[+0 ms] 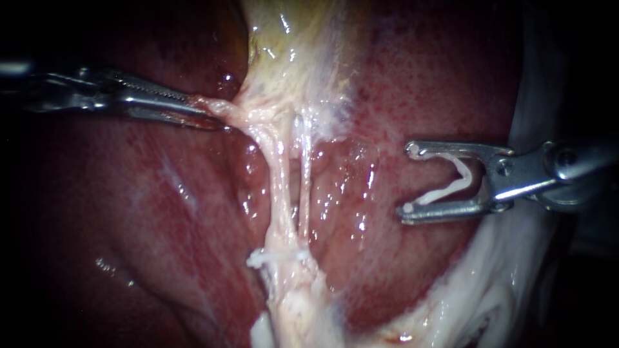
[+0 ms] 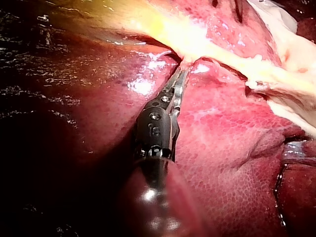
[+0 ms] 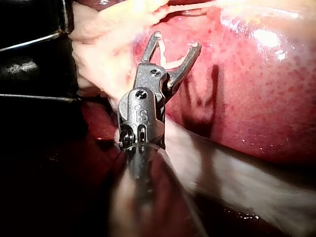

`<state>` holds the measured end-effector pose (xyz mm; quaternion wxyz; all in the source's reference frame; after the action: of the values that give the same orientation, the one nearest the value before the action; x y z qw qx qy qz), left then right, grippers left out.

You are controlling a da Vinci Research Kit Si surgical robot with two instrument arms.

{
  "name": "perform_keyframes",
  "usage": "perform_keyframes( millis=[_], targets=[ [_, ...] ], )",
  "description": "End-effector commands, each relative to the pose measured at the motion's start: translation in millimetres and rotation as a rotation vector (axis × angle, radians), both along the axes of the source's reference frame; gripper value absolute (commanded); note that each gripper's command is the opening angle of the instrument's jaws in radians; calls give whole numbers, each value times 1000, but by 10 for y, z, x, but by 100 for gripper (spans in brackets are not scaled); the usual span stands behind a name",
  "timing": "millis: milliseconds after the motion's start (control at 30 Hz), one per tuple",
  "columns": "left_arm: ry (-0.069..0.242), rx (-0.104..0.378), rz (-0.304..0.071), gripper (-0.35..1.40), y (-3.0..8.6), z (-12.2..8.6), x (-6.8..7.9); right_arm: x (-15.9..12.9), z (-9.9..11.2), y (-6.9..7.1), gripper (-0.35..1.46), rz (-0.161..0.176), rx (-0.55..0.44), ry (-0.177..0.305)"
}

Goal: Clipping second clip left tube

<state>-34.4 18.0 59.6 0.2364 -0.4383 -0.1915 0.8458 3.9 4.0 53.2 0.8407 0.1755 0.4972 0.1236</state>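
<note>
Left instrument [image 1: 193,103] pinches tissue [image 1: 218,107]; right instrument [image 1: 409,182] holds a clip [image 1: 451,188] between wide-spread jaws.

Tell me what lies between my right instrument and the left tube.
Endoscope view: glistening bare liver, then the right tube, separate the right instrument, its jaws holding a clip, from the left tube.

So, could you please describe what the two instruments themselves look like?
The left instrument has long, slim, tapering silver jaws with fine teeth, on a black wrist piece with small pins. The right instrument has shorter, flat silver jaws with hooked tips, a round pivot pin, and the same black wrist piece behind.
</note>
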Motion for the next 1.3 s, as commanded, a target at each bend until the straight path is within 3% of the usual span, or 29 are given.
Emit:
perform_keyframes(
  millis=[33, 167, 267, 433, 533, 667, 833, 1033, 1300],
  targets=[
    [-1, 1, 0, -35, 1, -2, 1, 0, 0, 0, 50, 1, 0, 0],
    [-9, 14, 7, -35, 12, -21, 11, 0, 0, 0, 50, 1, 0, -1],
    [-7, 17, -19, -35, 26, -45, 23, 0, 0, 0, 50, -1, 1, 1],
    [-19, -18, -44, -35, 43, -80, 43, 1, 0, 0, 50, -8, 5, 6],
    [-21, -17, -46, -35, 43, -84, 46, 6, -2, -2, 49, -30, 38, 27],
    [-18, -20, -49, -35, 40, -79, 42, 30, -1, 0, 48, -37, 227, 58],
    [-17, -22, -51, -35, 39, -78, 39, 67, 4, -4, 48, -63, 367, 72],
    [-16, -23, -52, -35, 38, -77, 38, 113, 22, -18, 48, -96, 442, 76],
    [-14, -25, -54, -35, 37, -76, 37, 152, 56, -34, 48, -129, 506, 66]
  ],
)
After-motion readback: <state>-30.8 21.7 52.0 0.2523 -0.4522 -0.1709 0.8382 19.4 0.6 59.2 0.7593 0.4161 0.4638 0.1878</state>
